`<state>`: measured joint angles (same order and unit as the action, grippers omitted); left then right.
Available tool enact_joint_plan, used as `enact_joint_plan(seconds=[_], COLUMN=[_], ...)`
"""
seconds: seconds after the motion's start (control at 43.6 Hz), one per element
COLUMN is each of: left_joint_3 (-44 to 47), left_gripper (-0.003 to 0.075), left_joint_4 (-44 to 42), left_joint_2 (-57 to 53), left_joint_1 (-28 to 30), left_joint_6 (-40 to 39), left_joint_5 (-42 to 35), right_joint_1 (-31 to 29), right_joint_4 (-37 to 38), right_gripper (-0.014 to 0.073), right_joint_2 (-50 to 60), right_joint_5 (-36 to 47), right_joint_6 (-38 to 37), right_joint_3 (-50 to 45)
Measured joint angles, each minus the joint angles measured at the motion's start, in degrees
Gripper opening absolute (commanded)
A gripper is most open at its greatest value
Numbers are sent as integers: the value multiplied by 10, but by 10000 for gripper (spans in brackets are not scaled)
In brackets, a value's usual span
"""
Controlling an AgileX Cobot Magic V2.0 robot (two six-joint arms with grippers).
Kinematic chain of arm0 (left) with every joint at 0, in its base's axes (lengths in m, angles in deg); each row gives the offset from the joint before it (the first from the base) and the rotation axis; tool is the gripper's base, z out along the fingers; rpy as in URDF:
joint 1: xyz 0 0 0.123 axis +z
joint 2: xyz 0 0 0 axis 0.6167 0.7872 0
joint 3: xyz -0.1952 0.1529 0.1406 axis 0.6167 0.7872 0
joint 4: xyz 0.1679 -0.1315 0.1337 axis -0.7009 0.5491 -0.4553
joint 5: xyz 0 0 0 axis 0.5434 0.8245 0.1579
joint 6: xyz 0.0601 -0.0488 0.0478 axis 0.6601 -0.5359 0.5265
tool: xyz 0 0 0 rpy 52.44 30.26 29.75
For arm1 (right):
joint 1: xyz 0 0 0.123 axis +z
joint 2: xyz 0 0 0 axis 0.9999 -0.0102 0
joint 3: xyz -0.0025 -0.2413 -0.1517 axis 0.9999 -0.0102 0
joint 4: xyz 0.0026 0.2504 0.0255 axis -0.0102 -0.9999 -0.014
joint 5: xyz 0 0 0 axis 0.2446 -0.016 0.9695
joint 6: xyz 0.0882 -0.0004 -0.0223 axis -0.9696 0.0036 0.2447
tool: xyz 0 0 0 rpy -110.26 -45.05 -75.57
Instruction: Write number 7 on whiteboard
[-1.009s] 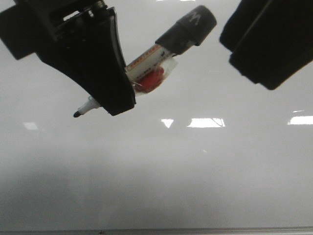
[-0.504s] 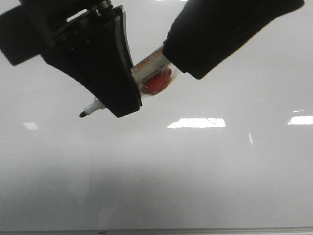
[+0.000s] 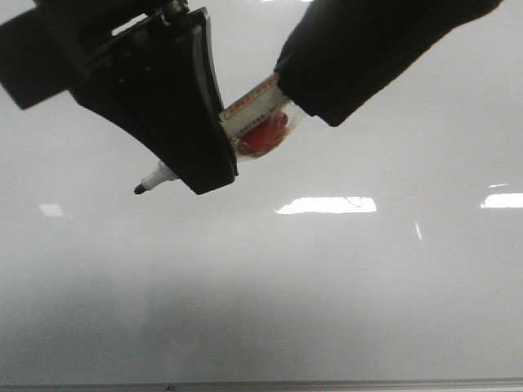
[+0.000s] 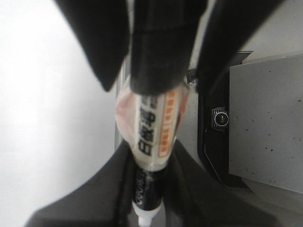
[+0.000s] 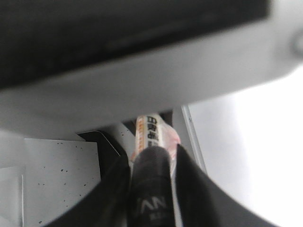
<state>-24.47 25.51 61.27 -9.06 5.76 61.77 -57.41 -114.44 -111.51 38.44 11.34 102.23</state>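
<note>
Board edge: thin metal strip runs along the near rim of the whiteboard. Board is glossy pale grey, with bright rectangular reflections across its middle.
Number 7: no black strokes visible on the part of the board in the front view.
Marker: tilted over the board, dark tip pointing low and to the left, uncapped. White barrel with orange label and black print, a red patch on its side.
Tip contact: cannot tell whether the tip touches the surface or hangs just above it.
Left gripper: clamped on the marker's barrel near the tip end; left wrist view shows both fingers pressed against the barrel.
Right gripper: closed around the marker's black rear end; right wrist view shows fingers flanking that dark end.
Beyond the board: speckled grey surface past the edge.
</note>
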Motion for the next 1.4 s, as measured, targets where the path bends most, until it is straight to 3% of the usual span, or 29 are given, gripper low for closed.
enact_joint_plan(seconds=[0.092, 0.183, 0.321, 0.504, 0.619, 0.825, 0.94, 1.146, 1.398], left_joint_3=[0, 0, 0, 0, 1, 51, 87, 108, 108], left_gripper=[113, 284, 430, 435, 435, 435, 433, 397, 384], left_joint_4=[0, 0, -4, -18, -18, -19, -20, -21, -10], left_joint_2=[0, 0, 0, -34, -83, -191, -243, -269, -269], left_joint_1=[0, 0, 0, 11, 41, 139, 199, 246, 247], left_joint_6=[0, 0, -9, -53, -84, -135, -155, -162, -163], left_joint_5=[0, 0, -2, -3, -1, -14, -34, -57, -65], right_joint_1=[0, 0, 0, -2, -23, -89, -105, -105, -107], right_joint_4=[0, 0, 0, -2, 35, 115, 119, 118, 108], right_gripper=[8, -66, -67, -67, -67, -67, -67, -67, -67], right_joint_2=[0, 0, 0, 0, 14, 86, 140, 162, 105], right_joint_5=[-1, -1, -9, -8, -5, 5, 74, 178, 215], right_joint_6=[0, 0, 1, -6, -45, -217, -292, -315, -316], right_joint_3=[0, 1, 1, 1, 1, -8, -62, -107, -51])
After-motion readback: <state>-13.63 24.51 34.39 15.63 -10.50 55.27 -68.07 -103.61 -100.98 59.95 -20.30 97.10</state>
